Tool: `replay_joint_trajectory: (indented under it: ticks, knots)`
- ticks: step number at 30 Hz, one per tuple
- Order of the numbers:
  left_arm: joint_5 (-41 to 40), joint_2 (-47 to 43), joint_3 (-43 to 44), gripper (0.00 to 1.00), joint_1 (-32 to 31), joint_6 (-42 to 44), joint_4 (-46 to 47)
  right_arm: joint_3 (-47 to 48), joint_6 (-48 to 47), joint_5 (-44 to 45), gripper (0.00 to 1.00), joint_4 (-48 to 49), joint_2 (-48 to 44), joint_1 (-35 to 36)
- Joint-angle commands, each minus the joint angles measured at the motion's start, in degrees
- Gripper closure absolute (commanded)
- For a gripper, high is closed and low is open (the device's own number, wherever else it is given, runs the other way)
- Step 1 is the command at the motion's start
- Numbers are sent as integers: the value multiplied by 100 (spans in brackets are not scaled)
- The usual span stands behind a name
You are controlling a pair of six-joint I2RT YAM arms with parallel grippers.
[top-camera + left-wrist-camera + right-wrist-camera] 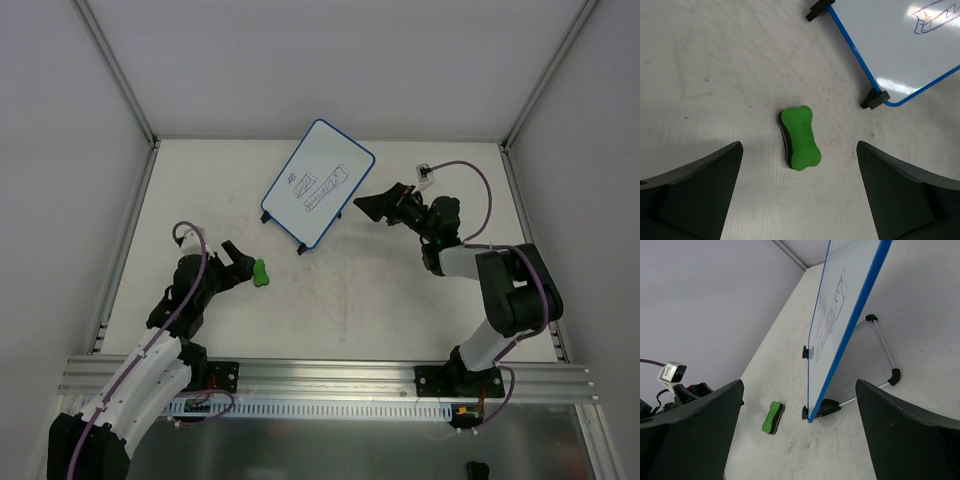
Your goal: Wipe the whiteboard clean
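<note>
1. The whiteboard [318, 183] stands on the table [350, 300], toward its far middle.
2. The eraser [260, 273] lies on the table, nearer and left of the board, apart from it.
3. The left gripper [238, 262] sits just left of the eraser.
4. The right gripper [368, 205] is just right of the board.

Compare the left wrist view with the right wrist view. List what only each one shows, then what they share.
Only the left wrist view shows the green eraser from directly above, its bone-shaped top plain. Only the right wrist view shows the wire stand behind the whiteboard, and the grey wall. Both show the eraser lying on the table, apart from the whiteboard, and dark scribbles on the board's blue-rimmed face.
</note>
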Motion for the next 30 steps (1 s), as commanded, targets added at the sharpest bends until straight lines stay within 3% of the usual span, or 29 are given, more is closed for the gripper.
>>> replay_joint_trajectory:
  ticks: [1, 8, 15, 17, 22, 23, 25, 30]
  knots:
    - [-847, 249, 518, 1, -485, 45, -317, 439, 7, -168, 1, 590, 197, -37]
    - [-1070, 1006, 1291, 1, -653, -271, -1320, 906, 59, -115, 1, 589, 689, -46]
    - [-868, 1260, 1590, 1, -653, -325, -1576, 1170, 24, -89, 4, 598, 1006, -37]
    - [-797, 1348, 1643, 1, -653, -307, -1594, 1266, 15, -133, 16, 607, 1094, -46]
    - [-788, 1472, 1652, 1, -671, -334, -1620, 1459, 156, -203, 22, 730, 1437, -28]
    - [-788, 1463, 1652, 1, -671, -325, -1629, 1486, 156, -238, 31, 765, 1481, -37]
    - [-762, 1428, 1661, 1, -671, -316, -1646, 1582, 200, -273, 38, 792, 1560, -37]
    - [-709, 1437, 1705, 1, -688, -246, -1708, 1635, 156, -274, 41, 800, 1675, -19]
